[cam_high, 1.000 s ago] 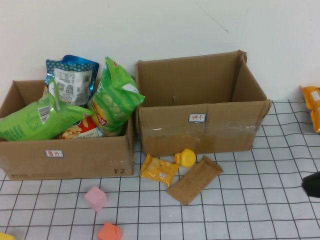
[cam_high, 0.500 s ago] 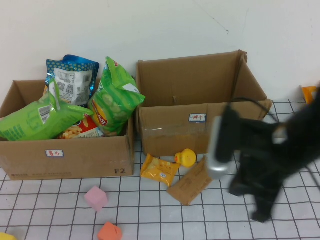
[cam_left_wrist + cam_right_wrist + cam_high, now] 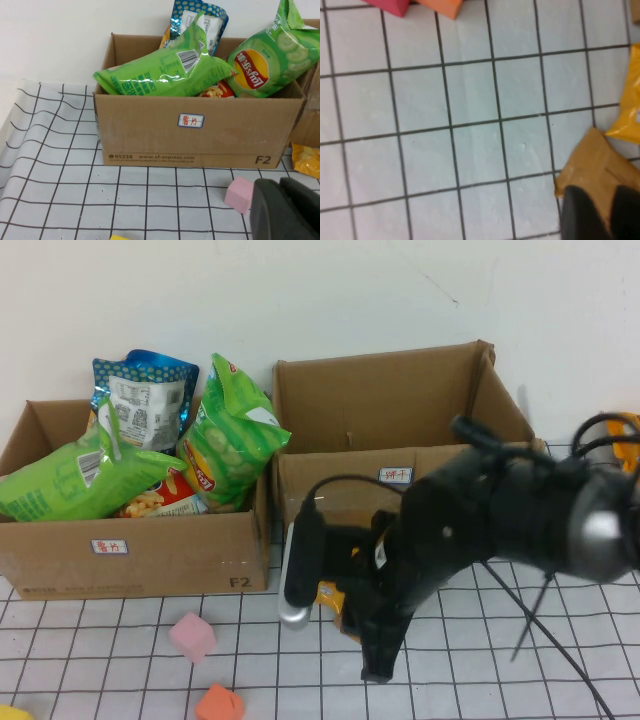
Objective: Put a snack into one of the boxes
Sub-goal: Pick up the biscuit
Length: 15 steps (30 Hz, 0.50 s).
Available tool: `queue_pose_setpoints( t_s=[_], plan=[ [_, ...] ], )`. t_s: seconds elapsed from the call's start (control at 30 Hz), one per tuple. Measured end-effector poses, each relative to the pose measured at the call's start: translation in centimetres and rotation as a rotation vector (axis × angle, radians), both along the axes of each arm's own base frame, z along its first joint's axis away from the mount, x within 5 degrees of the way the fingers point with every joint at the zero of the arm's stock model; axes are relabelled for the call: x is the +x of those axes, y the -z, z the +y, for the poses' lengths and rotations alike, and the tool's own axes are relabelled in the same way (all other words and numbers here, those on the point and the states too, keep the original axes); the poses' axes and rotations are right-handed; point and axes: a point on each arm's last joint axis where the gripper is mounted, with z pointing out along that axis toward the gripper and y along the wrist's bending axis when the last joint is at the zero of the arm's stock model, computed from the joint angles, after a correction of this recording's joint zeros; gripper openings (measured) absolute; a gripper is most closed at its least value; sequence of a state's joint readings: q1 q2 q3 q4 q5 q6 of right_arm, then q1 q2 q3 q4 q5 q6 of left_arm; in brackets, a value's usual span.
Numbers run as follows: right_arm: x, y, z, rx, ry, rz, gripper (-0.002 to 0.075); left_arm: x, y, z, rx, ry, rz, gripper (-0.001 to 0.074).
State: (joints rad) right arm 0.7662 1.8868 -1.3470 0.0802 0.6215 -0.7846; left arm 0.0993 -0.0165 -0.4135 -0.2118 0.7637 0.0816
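My right arm (image 3: 450, 530) reaches across the table in front of the right cardboard box (image 3: 400, 475) and hides the snacks lying there. In the right wrist view my right gripper (image 3: 603, 215) is open, its fingertips over the near end of a flat brown snack packet (image 3: 597, 167). A yellow snack packet (image 3: 630, 107) lies just beyond it; a corner of it shows in the high view (image 3: 328, 595). The left box (image 3: 130, 550) holds several chip bags (image 3: 230, 440). My left gripper (image 3: 287, 212) is shut and empty, high over the table near a pink block (image 3: 240, 195).
A pink block (image 3: 191, 636) and an orange block (image 3: 219, 704) lie on the gridded cloth in front of the left box. An orange packet (image 3: 625, 425) lies at the far right edge. The wall stands right behind both boxes.
My right arm has swung in from the right edge across the table, and now covers the brown packet and the small yellow toy in front of the right box.
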Motion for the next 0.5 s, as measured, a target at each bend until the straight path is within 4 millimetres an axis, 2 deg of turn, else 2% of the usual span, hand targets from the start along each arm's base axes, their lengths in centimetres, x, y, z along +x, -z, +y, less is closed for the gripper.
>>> queue_pose_setpoints(
  t_s=[0.07, 0.17, 0.23, 0.33, 0.5],
  plan=[
    [0.4, 1.3, 0.3, -0.008, 0.005, 0.004, 0.0216, 0.0, 0.0, 0.0, 0.002, 0.001, 0.000, -0.0001],
    [1.0, 3.0, 0.8, 0.006, 0.035, -0.002, 0.0428, 0.0, 0.0, 0.0, 0.012, 0.003, -0.001, -0.0001],
    [1.5, 3.7, 1.2, 0.029, 0.058, -0.018, 0.0525, 0.0, 0.0, 0.0, 0.016, 0.004, -0.001, -0.0001],
    [2.3, 4.4, 1.9, 0.069, 0.076, -0.052, 0.0584, 0.0, 0.0, 0.0, 0.018, 0.005, -0.001, -0.0001],
    [3.6, 5.5, 3.1, 0.127, 0.085, -0.114, 0.0598, 0.0, 0.0, 0.0, 0.020, 0.006, -0.001, -0.0001]
  ],
)
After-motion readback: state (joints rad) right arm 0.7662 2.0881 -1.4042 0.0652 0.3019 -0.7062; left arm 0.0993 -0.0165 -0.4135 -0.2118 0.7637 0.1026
